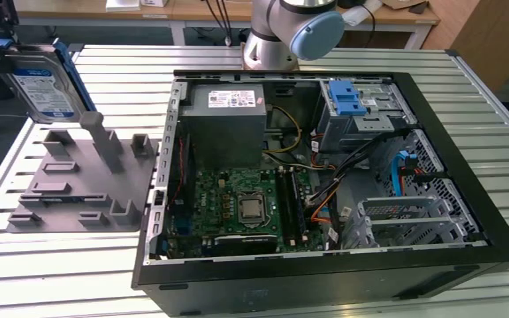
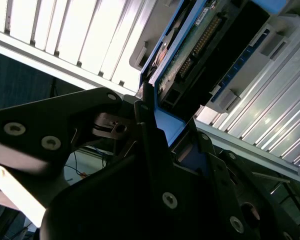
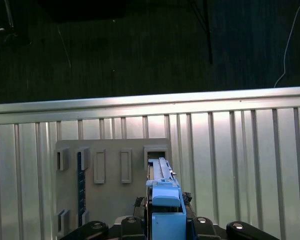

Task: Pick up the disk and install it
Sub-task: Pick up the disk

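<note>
My black hand point(image 2: 172, 132) is clamped on the flat silver blue-framed disk point(image 1: 47, 86) above the grey plastic fixture point(image 1: 77, 179); the exterior view's left edge crops the hand.

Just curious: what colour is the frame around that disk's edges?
Blue. The disk frame shows best in the first wrist view.

Silver jointed robot arm with a pale blue joint cap point(image 1: 306, 32) seen at the back of the exterior view, black metal gripper point(image 2: 165, 125) closed in the second wrist view, fingers point(image 2: 146, 117) clamped (one each side) on flat silver disk in a blue plastic frame point(image 2: 190, 55).
</note>
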Controlling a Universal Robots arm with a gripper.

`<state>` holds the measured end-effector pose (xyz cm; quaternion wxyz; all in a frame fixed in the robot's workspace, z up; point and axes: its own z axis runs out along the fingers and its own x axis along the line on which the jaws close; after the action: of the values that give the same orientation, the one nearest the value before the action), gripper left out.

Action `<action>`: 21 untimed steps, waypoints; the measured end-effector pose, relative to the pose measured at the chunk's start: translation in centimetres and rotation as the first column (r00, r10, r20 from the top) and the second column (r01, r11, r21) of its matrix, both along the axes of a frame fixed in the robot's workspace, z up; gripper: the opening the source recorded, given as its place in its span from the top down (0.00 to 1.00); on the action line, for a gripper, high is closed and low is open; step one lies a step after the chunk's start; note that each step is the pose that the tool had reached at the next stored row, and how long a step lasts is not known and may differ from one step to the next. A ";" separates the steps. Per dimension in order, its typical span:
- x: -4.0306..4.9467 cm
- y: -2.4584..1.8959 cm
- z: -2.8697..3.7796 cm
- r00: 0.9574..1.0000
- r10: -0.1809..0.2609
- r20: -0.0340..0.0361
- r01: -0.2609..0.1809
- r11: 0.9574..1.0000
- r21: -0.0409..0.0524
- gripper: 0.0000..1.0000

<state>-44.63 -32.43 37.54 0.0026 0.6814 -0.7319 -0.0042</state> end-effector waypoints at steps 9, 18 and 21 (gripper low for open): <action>0.00 0.00 0.39 1.000 0.000 0.000 0.000 1.000 0.000 0.64; 0.00 0.00 1.03 1.000 0.000 0.000 0.000 1.000 0.000 0.64; 0.00 0.00 1.24 1.000 0.000 0.000 0.000 1.000 0.000 0.64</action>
<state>-44.63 -32.43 38.79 0.0026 0.6814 -0.7319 -0.0042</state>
